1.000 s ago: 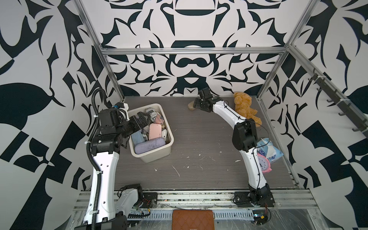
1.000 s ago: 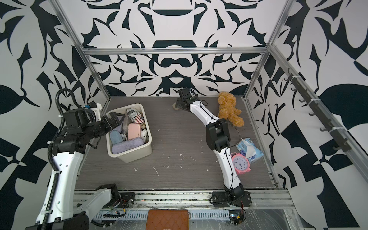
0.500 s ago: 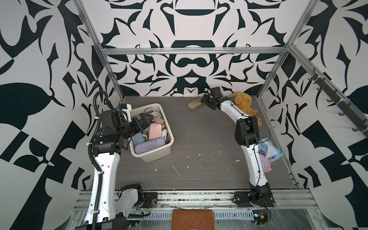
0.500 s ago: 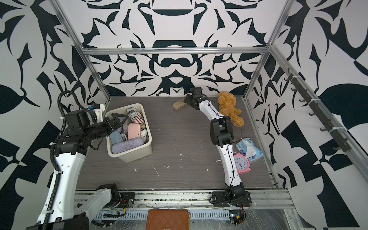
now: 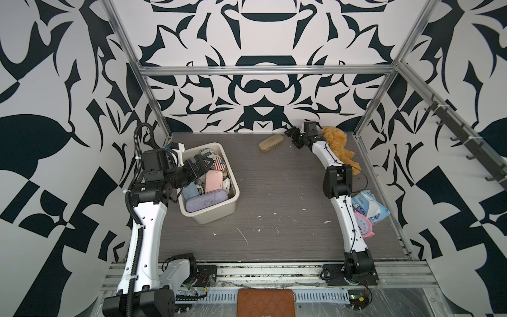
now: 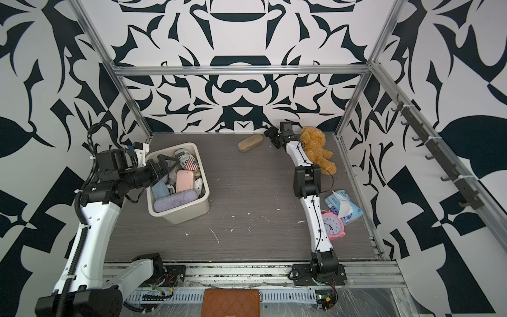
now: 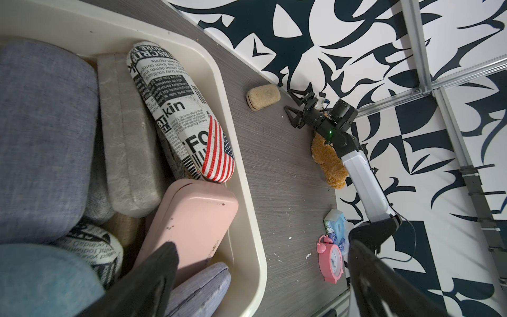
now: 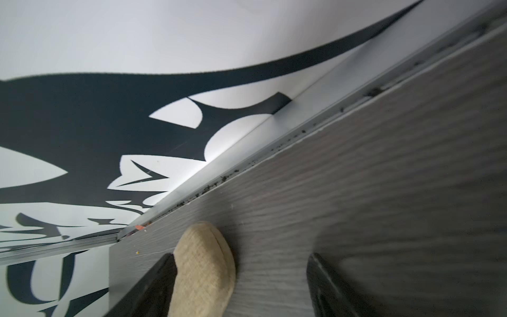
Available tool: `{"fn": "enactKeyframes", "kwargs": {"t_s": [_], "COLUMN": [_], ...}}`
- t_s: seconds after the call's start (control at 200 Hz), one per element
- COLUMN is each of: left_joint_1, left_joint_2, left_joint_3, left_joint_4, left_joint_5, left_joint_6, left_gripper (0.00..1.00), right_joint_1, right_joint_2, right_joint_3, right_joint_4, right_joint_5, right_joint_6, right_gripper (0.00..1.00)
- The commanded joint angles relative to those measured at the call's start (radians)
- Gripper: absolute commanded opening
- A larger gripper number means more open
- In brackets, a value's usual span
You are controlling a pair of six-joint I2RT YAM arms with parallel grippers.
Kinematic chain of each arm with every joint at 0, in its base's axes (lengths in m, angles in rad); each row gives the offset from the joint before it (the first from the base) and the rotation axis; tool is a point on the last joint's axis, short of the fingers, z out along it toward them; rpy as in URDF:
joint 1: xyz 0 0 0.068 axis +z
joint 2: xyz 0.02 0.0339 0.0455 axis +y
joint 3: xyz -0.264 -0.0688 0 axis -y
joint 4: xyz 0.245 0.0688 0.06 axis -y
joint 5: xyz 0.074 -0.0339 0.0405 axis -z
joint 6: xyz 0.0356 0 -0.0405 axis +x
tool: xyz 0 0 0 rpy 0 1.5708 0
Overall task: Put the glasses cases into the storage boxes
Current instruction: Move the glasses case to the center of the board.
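Left fingers [image 7: 153,282] are spread wide with nothing between them, hanging over the cream tub [image 5: 216,216]. Right fingers [image 8: 153,291] are parted too and hold nothing, low over the far end of the worktop [image 5: 274,197].

Nearest the front, a brown quilted wallet [image 5: 266,303] lies ahead of the arm bases, off the worktop. The tub stands on the left side of the worktop and is packed with glasses cases. A lilac case [image 5: 207,200] lies across its near end. Behind that are a blue case [image 5: 190,190] and a pink case [image 5: 214,179]. A newspaper-print case [image 5: 219,164] with a flag on one end is at the far end. The left wrist view also shows a grey case [image 7: 129,164] pressed against the newspaper-print one.

On the right side, a pink alarm clock [image 6: 332,223] sits partly behind the right arm, with a blue-white packet [image 6: 343,205] just beyond it. Farther back, a teddy bear [image 5: 340,148] lies by the right wall.

Farthest of all, a tan case [image 5: 270,142] lies on the worktop near the back wall, well apart from the tub. Both top views show it just beside the right fingers, with a small gap. In the right wrist view its rounded end shows between them, close to one finger. Whether it touches that finger cannot be told.
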Motion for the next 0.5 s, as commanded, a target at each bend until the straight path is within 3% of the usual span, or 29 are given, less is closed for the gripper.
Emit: {"fn": "enactKeyframes", "kwargs": {"t_s": [0.0, 0.2, 0.495], "left_joint_1": [0.002, 0.002, 0.002], "left_joint_2": [-0.004, -0.001, -0.019], "left_joint_3": [0.012, 0.003, -0.004], "left_joint_4": [-0.020, -0.025, -0.031], "left_joint_5": [0.033, 0.067, 0.080], "left_joint_6": [0.002, 0.002, -0.001], "left_gripper": [0.99, 0.99, 0.99], "right_joint_1": [0.001, 0.030, 0.123], "right_joint_2": [0.089, 0.133, 0.102], "right_joint_3": [0.064, 0.089, 0.020], "right_joint_4": [0.039, 0.180, 0.157], "right_joint_5": [-0.126, -0.196, -0.376], "right_joint_6": [0.168, 0.282, 0.180], "right_gripper": [0.74, 0.73, 0.73]}}
